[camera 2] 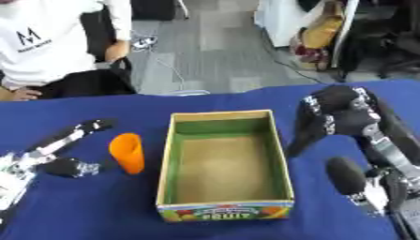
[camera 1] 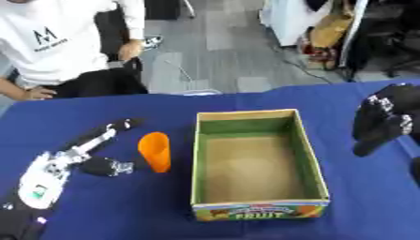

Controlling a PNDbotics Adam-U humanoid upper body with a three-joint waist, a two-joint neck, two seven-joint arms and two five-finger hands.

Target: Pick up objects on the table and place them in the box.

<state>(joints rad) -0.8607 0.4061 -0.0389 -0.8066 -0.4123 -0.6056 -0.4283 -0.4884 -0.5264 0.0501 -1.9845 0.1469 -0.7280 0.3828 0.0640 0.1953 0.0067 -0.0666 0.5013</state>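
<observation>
- An orange cup [camera 1: 155, 151], standing upright, rests on the blue worktop [camera 1: 107, 206] just left of the box, close to its left wall but apart from it.
- The cardboard box [camera 1: 308, 154] stands open in the middle of the worktop; its inner walls are green, its floor is plain brown, and nothing shows inside it. The near outer face carries a coloured fruit print with the word FRUIT.
- The left hand [camera 1: 92, 149] lies low over the worktop just left of the cup. Its fingers [camera 1: 115, 127] stretch straight toward the far side, released and grasping nothing, while the thumb [camera 1: 111, 167] points right toward the cup's near side and stops just short of it.
- The left forearm, black, runs back to the near left corner.
- The right hand [camera 2: 338, 115] hangs above the worktop to the right of the box, beyond its right wall, well apart from the cup. Its fingers [camera 2: 300, 138] droop downward in a relaxed curve and grasp nothing.
- The right arm leads back to the near right corner, where a rounded black part shows.
- Beyond the worktop's far edge lies a grey floor [camera 1: 221, 51].
</observation>
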